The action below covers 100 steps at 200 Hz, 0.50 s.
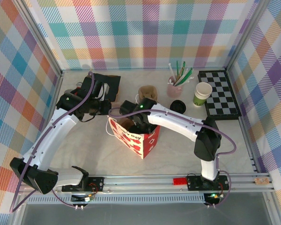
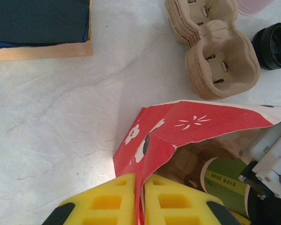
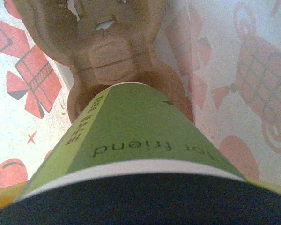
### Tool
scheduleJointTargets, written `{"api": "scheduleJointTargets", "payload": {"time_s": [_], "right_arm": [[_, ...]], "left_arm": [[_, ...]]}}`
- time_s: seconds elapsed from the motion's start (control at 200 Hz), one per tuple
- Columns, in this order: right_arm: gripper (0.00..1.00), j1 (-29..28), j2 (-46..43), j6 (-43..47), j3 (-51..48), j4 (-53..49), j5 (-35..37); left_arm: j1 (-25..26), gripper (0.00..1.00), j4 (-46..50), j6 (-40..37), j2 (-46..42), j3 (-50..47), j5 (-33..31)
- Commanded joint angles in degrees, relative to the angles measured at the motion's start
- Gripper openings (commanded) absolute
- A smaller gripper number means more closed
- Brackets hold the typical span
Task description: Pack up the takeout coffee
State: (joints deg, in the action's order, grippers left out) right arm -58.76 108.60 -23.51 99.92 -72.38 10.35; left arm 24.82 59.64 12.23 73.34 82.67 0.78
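A red patterned paper bag point(image 1: 141, 140) stands open mid-table. My left gripper point(image 2: 139, 197) is shut on its near rim, pinching the red paper between the yellow pads point(image 2: 107, 201); from above, this left gripper point(image 1: 111, 111) is at the bag's left corner. My right gripper point(image 1: 137, 123) reaches down into the bag, its jaws around the takeout coffee point(image 3: 131, 136), a green-banded cup with a black lid point(image 3: 140, 201). The cup's base rests at a pocket of a brown pulp carrier point(image 3: 98, 51) on the bag's floor. The cup point(image 2: 225, 183) also shows through the bag's mouth.
Behind the bag lie a stack of pulp cup carriers point(image 1: 147, 92), a loose black lid point(image 1: 178, 106), a pink cup of straws point(image 1: 174, 86) and a lidless green-banded cup point(image 1: 202, 93). A checkered board point(image 1: 220, 93) sits back right, a dark flat box point(image 1: 107, 84) back left.
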Motion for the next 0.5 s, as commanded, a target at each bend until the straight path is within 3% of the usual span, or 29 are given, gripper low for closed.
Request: {"api": "scheduleJointTargets", "payload": {"time_s": [0.0, 0.495], "right_arm": [[0.43, 0.6, -0.3, -0.1, -1.0, 0.4, -0.8], [0.43, 0.8, -0.2, -0.2, -3.1, 2.3, -1.0]], "left_arm": [[-0.7, 0.13, -0.5, 0.2, -0.7, 1.5, -0.7], [-0.7, 0.13, -0.7, 0.3, -0.7, 1.6, -0.6]]}}
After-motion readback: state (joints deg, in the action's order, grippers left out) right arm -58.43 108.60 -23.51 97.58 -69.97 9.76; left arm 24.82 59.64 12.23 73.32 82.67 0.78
